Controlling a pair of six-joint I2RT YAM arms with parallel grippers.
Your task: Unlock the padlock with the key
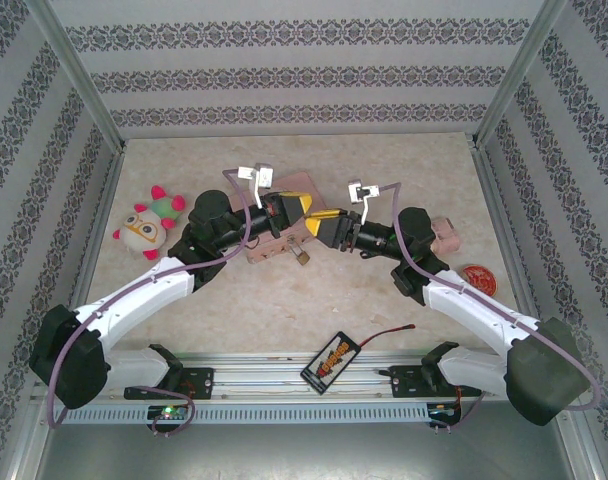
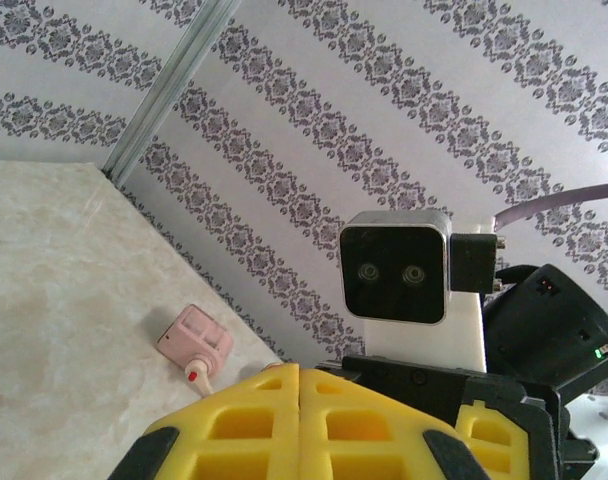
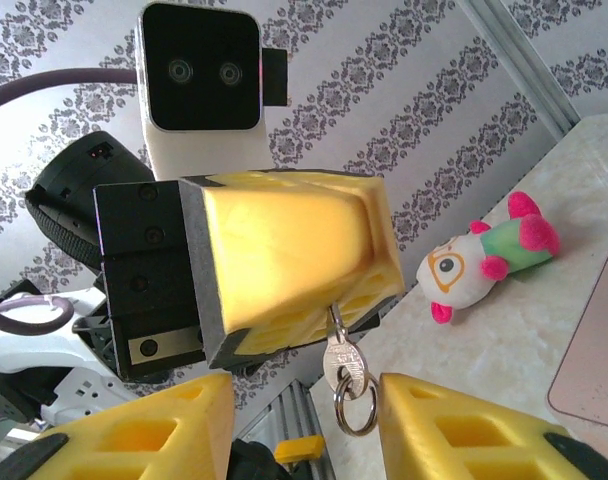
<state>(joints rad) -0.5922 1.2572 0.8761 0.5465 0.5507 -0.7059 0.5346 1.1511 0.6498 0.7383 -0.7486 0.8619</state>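
Walls point(image 1: 304, 70): white paper, grey damask bands, three sides. Surface point(image 1: 384, 170): pale beige, marbled. Metal posts point(image 1: 76, 70) at corners. Slotted rail point(image 1: 304, 410) along near edge. Even light.

Plush owl point(image 1: 144, 228) left – red disc point(image 1: 476, 277) right – black packet point(image 1: 331, 360) near edge

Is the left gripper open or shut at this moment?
Shut. The left gripper pinches the key, which hangs from its tips; in the left wrist view its fingers meet without a gap.

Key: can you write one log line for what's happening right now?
left gripper: shut on key | right gripper: open, near key | padlock: on table, not held
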